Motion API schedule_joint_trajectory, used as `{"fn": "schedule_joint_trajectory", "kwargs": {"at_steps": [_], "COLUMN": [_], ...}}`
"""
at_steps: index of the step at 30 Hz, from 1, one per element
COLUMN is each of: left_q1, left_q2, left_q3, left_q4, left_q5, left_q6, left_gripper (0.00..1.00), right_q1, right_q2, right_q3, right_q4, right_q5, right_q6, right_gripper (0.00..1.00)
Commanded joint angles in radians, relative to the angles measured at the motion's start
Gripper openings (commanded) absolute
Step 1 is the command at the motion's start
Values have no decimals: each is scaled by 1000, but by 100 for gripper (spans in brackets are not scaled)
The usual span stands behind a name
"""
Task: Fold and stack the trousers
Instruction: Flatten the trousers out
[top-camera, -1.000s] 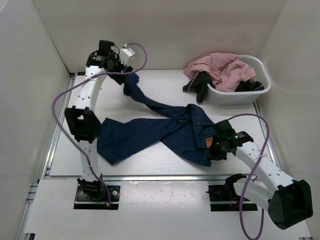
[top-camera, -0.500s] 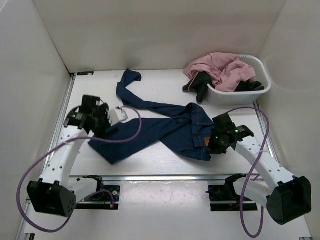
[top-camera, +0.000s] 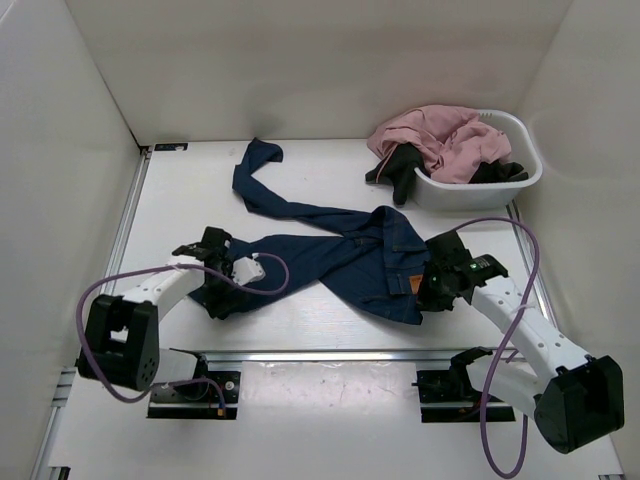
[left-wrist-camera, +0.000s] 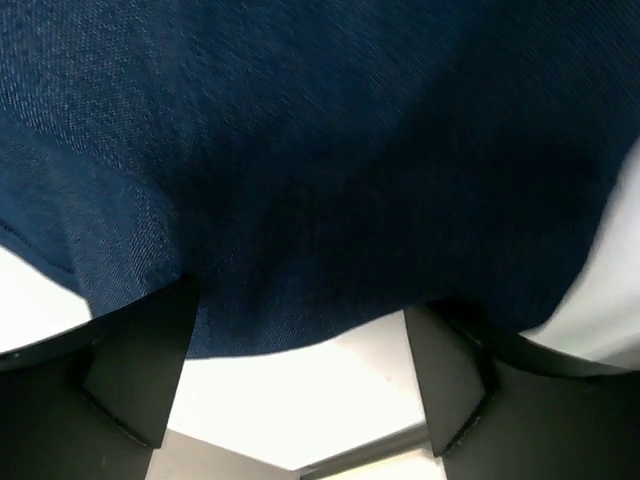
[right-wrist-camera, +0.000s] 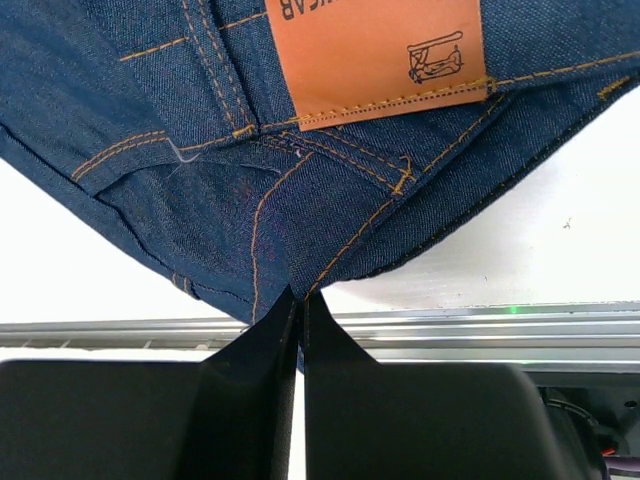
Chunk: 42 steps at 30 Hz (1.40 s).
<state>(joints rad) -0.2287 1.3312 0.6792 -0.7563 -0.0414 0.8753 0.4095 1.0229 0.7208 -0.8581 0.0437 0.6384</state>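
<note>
Matt navy denim trousers (top-camera: 340, 262), smooth white table (top-camera: 180, 200), white plastic basket (top-camera: 470, 193)

The navy denim trousers (top-camera: 340, 255) are spread on the white table (top-camera: 170, 200); a white plastic basket (top-camera: 470, 190) is set behind, rightward. Pink cloth (top-camera: 440, 135) is piled inside.

1. There's the left arm (top-camera: 160, 287): white links, chunky black joint housings; left purple cable (top-camera: 84, 305) looping off it;
2. Now the right arm (top-camera: 530, 325): same white-and-black build; right purple cable (top-camera: 500, 221); green light (top-camera: 437, 267) at the wrist;
3. Up close, fingers (left-wrist-camera: 135, 370): matte black, angular.
</note>
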Motion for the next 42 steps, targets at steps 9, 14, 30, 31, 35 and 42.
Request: {"fn": "schedule_joint_trajectory", "kwargs": {"at_steps": [9, 14, 30, 31, 35, 42], "left_q1": [82, 209, 273, 287, 334, 309], "left_q2": [-134, -288, 549, 621, 841, 348], "left_q3": [170, 419, 1117, 1164, 1416, 998], "left_q4": [-88, -247, -491, -520, -555, -309], "left_q5": [50, 98, 172, 182, 247, 290], "left_q6": [-136, 34, -42, -95, -258, -189], "left_gripper": [14, 14, 33, 39, 66, 100], "right_q1": [-3, -3, -3, -3, -3, -12], "right_q2": [-59, -156, -152, -139, -129, -139], "right_q3": [49, 156, 218, 194, 169, 145], "right_q4": [-42, -179, -349, -335, -263, -229], "right_q5": [13, 50, 220, 220, 176, 147], "right_q6": [-5, -31, -72, -81, -72, -54], "right_gripper": [0, 0, 0, 0, 0, 0]}}
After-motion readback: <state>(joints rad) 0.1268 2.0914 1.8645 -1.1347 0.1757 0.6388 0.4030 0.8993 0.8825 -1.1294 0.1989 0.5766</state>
